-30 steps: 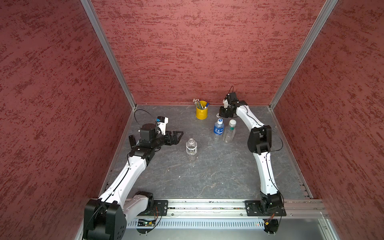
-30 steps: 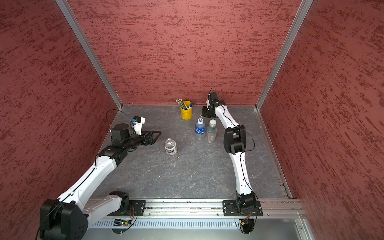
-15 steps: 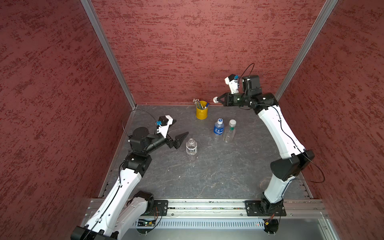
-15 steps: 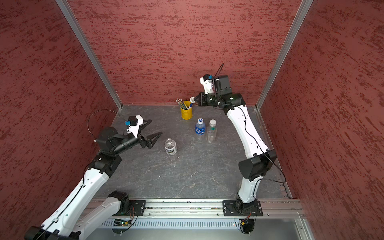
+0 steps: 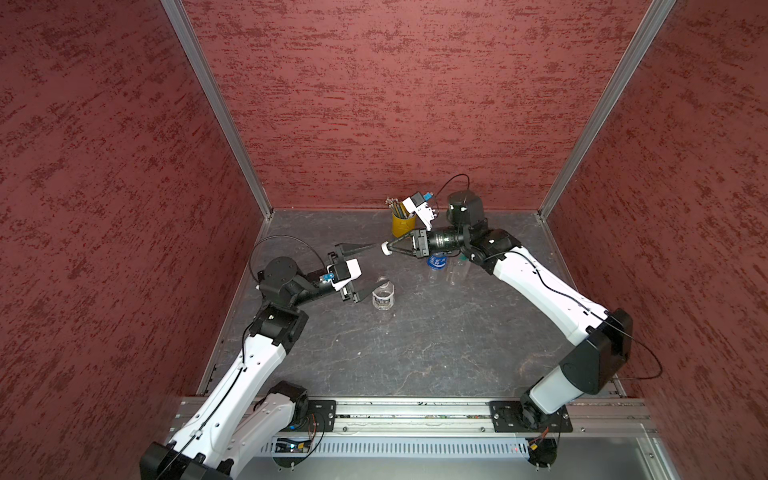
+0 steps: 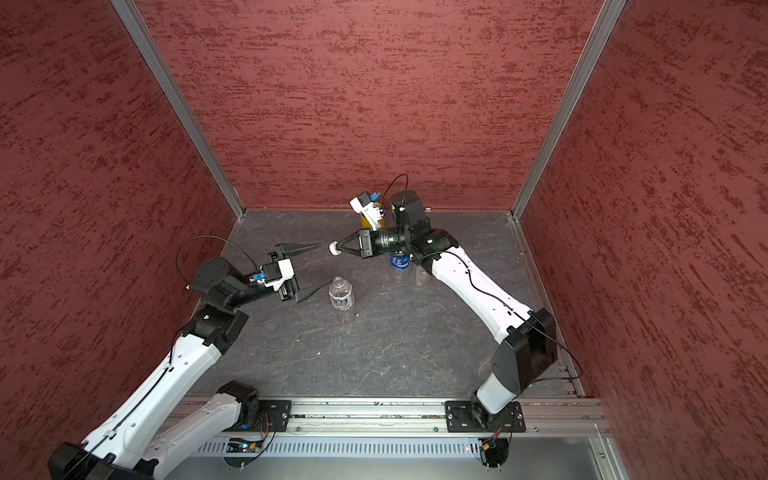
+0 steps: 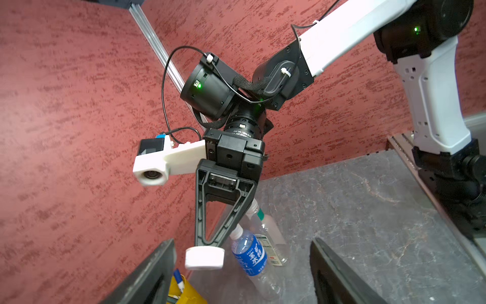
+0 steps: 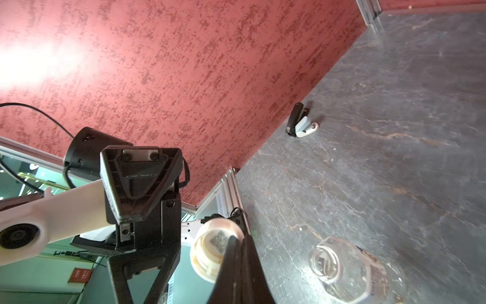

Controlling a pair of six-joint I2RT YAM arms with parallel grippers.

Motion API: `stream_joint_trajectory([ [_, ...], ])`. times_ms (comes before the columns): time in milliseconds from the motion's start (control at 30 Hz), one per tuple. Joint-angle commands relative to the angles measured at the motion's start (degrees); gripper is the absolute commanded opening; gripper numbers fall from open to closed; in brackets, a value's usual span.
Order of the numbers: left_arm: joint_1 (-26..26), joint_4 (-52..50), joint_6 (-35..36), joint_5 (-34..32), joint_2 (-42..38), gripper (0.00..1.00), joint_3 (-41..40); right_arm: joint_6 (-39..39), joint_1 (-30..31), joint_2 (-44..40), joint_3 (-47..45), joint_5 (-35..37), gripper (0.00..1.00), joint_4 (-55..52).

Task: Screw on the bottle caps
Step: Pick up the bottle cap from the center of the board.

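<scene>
My right gripper (image 5: 388, 248) (image 6: 334, 248) (image 8: 235, 239) is shut on the rim of a white bottle cap (image 5: 386, 248) (image 7: 204, 258) (image 8: 210, 250) with a dark square mark inside, held in the air. My left gripper (image 5: 381, 264) (image 6: 325, 264) (image 7: 242, 276) faces it, open, its far finger tip next to the cap. An uncapped white-labelled bottle (image 5: 383, 296) (image 6: 340, 294) (image 8: 347, 273) stands just beyond the left gripper's near finger. A blue-labelled bottle (image 5: 436, 262) (image 7: 249, 256) and a clear bottle with a green neck band (image 5: 457, 272) (image 7: 271, 234) stand capped behind the right gripper.
A yellow pencil cup (image 5: 402, 224) (image 7: 184, 292) stands at the back, behind the right wrist camera. A small black-and-white object (image 8: 299, 123) lies on the floor by a red wall. Red walls close in three sides; a metal rail (image 5: 415, 411) runs along the front.
My right arm has swung from the back by the pencil cup, up, then down to the left with the cap. My left gripper has risen and turned to face it.
</scene>
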Motion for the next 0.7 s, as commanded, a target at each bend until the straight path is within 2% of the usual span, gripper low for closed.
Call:
stream_joint_trajectory([
  [0,1.99,-0.87,2.55,3.71,0.32,0.73,1.77,3.65,0.14,-2.44,-1.81,-6.03,0.0,9.81],
  [167,2.67,7.89,-4.16,4.48,3.29,0.62,0.9,3.53,0.47,-3.48,-2.65,-7.57,0.0,10.22],
  [500,0.43,14.74,-3.84,2.21,6.83,0.61,0.88,7.18,2.19,-3.08,-5.45,-8.05,0.0,16.51],
  [667,0.51,15.43,-3.84,1.25,6.76,0.54,0.48,7.5,2.34,-3.11,-5.62,-7.62,0.0,16.92],
])
